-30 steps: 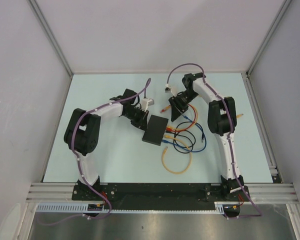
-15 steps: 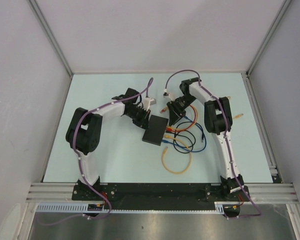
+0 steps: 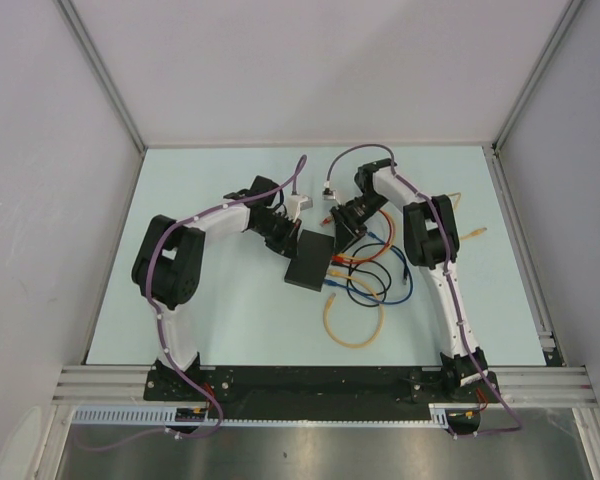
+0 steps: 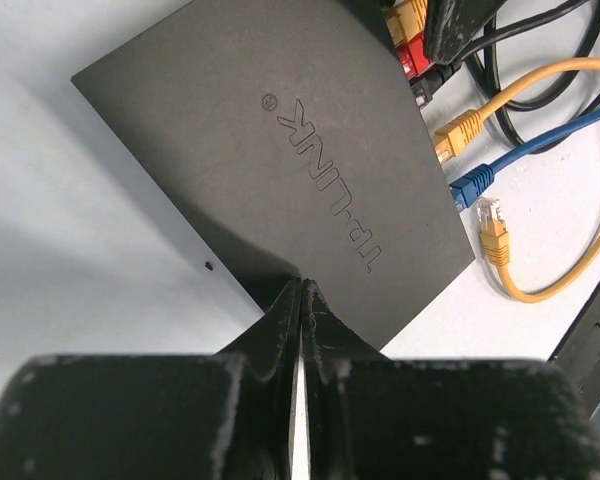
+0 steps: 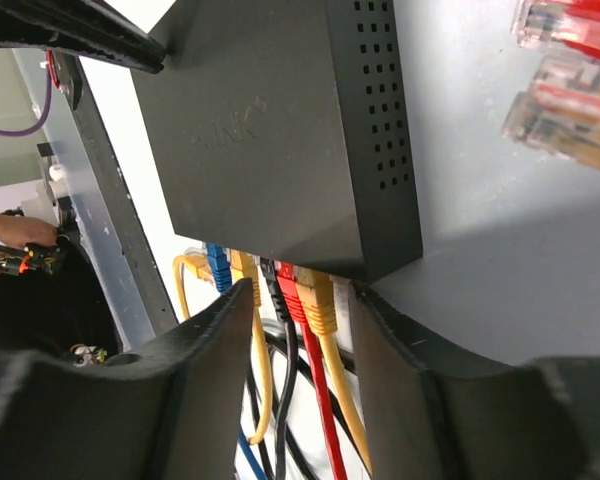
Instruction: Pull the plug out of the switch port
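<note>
The switch (image 3: 310,264) is a flat black box lying mid-table; its top reads TP-LINK in the left wrist view (image 4: 280,130). My left gripper (image 3: 287,241) is shut and empty, its tips (image 4: 301,288) resting at the switch's left edge. My right gripper (image 3: 339,239) is open at the port side (image 5: 300,300). Its fingers (image 5: 220,330) straddle a black plug (image 5: 272,280), a red plug (image 5: 292,292) and a yellow plug (image 5: 320,300) seated in the ports, touching none.
Another yellow plug (image 4: 458,130) and a blue plug (image 4: 472,183) lie by the same side. Loose cables coil right of the switch: a blue one (image 3: 398,290), a yellow loop (image 3: 352,328). Loose plugs (image 5: 570,70) lie behind the switch. Enclosure walls surround the table.
My right gripper has moved left and nearer at the switch's port side. The left arm has barely moved.
</note>
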### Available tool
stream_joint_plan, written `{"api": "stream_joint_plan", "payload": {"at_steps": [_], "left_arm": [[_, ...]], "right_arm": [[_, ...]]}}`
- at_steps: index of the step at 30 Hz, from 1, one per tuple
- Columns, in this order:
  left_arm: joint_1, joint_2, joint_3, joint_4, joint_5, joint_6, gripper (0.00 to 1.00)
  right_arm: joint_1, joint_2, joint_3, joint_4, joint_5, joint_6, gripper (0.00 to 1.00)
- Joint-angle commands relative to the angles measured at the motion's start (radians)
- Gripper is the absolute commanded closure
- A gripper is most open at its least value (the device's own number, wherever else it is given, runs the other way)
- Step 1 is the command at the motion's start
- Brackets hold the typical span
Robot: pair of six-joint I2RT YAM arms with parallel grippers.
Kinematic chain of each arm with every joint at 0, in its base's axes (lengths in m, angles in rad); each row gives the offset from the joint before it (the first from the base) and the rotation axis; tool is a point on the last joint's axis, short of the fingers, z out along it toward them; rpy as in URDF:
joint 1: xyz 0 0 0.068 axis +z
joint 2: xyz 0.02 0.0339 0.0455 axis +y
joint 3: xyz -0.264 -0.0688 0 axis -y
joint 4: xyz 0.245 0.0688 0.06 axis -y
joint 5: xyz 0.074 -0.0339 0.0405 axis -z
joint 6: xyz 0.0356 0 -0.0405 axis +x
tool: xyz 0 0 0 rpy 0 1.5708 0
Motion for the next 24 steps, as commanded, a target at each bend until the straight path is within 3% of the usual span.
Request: {"api": "stream_joint_plan", "payload": {"at_steps": [1, 24], "left_arm": [[-0.007, 0.038, 0.014, -0.002, -0.064, 0.027, 0.95], [-0.008, 0.044, 0.017, -0.007, -0.079, 0.038, 0.95]], "right_arm": [[0.02, 0.05, 0.024, 0.006, 0.049, 0.002, 0.54], [0.023, 0.069, -0.004, 0.078, 0.141, 0.063, 0.78]]}}
